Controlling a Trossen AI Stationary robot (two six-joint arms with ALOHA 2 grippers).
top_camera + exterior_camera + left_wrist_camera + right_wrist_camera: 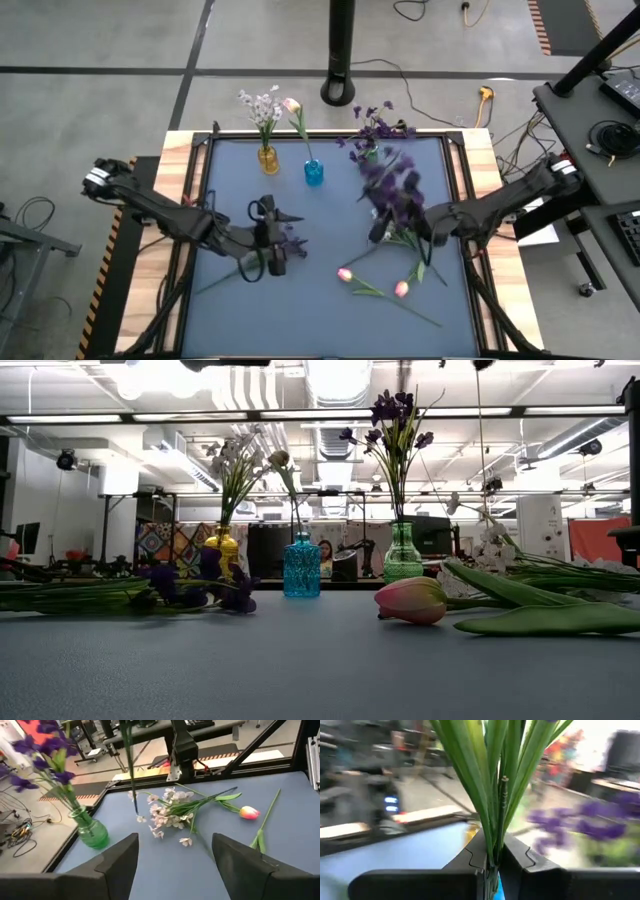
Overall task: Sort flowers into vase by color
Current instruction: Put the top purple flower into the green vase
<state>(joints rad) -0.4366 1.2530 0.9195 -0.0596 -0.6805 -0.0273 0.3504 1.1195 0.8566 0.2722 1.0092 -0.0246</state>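
Blue table (pixel 320 310): right gripper (pixel 492 862) clamped on purple flower stems (pixel 492 780), apparently lifted.

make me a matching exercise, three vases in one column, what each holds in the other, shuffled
Column one:
1. yellow vase
2. blue vase
3. green vase

Column two:
a. dark purple blooms
b. white-lavender sprig
c. a single pink tulip

Pairs: 1-b, 2-c, 3-a
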